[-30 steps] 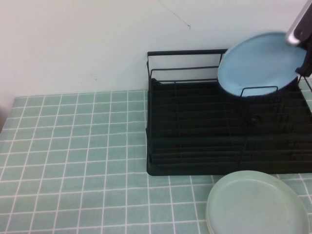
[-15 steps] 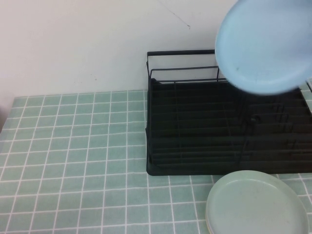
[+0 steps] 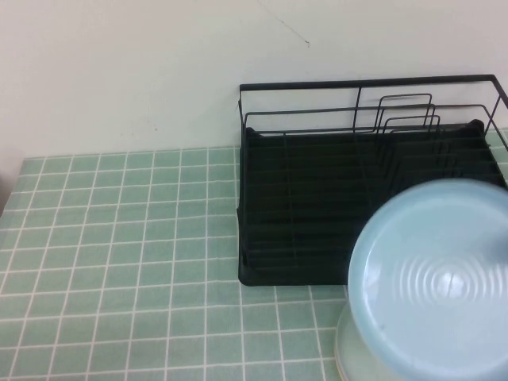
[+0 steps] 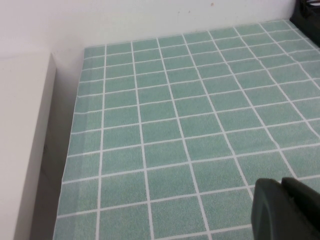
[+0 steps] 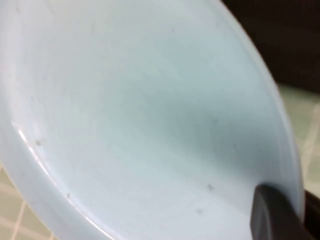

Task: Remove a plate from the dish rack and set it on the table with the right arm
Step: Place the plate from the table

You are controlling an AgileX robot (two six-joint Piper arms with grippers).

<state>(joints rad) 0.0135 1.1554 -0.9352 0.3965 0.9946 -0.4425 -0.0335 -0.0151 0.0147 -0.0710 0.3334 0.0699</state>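
The light blue plate (image 3: pixel 432 278) hangs tilted in the air at the front right, over the rack's front right corner and the pale green plate. It fills the right wrist view (image 5: pixel 140 115). My right gripper (image 5: pixel 295 205) is shut on its rim, one black finger on the inner face and one behind; it is out of the high view. The black wire dish rack (image 3: pixel 317 206) stands at the back right on the tiled table (image 3: pixel 119 238), with no plate in it. My left gripper (image 4: pixel 281 182) is shut and empty, held well above the table's front, out of the high view.
A pale green plate (image 3: pixel 343 353) lies on the table in front of the rack, mostly hidden under the blue plate. A white wall runs behind the rack. A white ledge (image 4: pixel 25 140) borders the table's left edge. Bare tiles stretch left of the rack.
The blue plate has moved from above the rack's back right, up and then forward and down, to the front right over the pale green plate. The rack's dividers now show.
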